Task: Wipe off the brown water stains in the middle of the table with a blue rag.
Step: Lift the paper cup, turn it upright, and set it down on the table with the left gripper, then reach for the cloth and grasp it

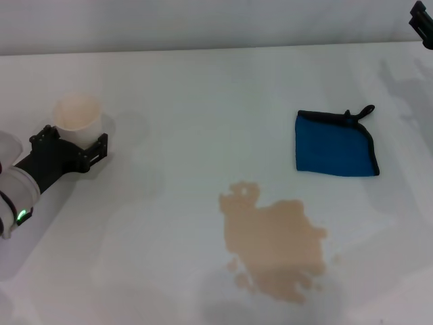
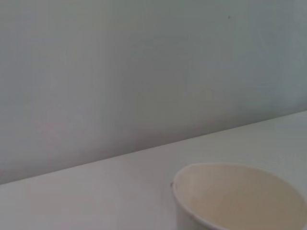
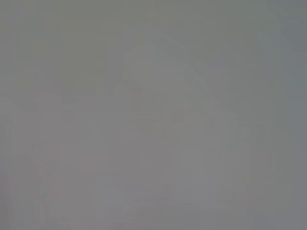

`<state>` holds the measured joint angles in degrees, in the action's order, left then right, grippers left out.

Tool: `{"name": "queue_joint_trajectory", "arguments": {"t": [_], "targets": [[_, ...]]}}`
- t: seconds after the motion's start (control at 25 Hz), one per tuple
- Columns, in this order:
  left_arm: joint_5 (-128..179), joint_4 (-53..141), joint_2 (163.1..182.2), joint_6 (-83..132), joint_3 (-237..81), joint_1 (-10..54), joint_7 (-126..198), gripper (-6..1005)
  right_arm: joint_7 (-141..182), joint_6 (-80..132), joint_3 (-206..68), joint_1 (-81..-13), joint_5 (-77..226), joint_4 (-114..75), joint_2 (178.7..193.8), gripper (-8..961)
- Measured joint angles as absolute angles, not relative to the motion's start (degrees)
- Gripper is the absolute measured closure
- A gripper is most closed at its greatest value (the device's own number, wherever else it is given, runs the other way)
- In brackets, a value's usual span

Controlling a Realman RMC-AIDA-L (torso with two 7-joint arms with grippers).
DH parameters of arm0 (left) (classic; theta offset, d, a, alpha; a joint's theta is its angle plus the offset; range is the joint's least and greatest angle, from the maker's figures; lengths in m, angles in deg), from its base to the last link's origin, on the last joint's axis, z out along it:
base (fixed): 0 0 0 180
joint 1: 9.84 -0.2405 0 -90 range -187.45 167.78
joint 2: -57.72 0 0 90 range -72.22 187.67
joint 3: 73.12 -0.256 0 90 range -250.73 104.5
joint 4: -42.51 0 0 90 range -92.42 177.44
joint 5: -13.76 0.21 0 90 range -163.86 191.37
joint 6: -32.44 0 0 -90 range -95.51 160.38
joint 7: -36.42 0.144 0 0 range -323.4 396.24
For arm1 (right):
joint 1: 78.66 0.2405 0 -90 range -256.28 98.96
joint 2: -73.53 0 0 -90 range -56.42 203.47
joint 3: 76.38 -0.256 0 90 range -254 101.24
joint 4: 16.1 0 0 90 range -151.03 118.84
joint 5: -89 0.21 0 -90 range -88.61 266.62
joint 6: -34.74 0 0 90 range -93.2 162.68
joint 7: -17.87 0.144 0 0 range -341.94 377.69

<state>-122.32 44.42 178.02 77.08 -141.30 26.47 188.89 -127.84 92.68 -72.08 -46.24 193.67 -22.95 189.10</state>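
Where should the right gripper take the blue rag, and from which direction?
Judging from the head view, come straight down from above. The blue rag lies flat on the table, so a side approach finds nothing to pinch. Best bet is the far right corner, where the black loop and trim stand proud. The right gripper is nearest; the left gripper is at the paper cup.

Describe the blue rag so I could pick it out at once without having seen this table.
On the white table, look right of centre, beyond the brown water stains. The blue rag lies flat there: bright blue, black-edged, the only coloured cloth.
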Motion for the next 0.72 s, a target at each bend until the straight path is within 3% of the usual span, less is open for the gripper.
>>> {"name": "queue_joint_trajectory", "arguments": {"t": [0.12,0.36,0.72], "targets": [[-122.5,44.4,177.98,77.1,-141.3,26.4,188.7,298,-127.8,92.6,-72.1,-46.0,193.7,-22.9,189.01,127],[-122.3,44.3,177.96,77.9,-141.3,25.7,188.4,108,-127.8,92.5,-72.1,-45.8,193.9,-23.0,188.94,127],[-122.7,44.5,177.71,88.1,-141.1,20.3,187.9,108,-127.8,92.5,-72.1,-45.2,193.9,-23.5,188.78,128]]}}
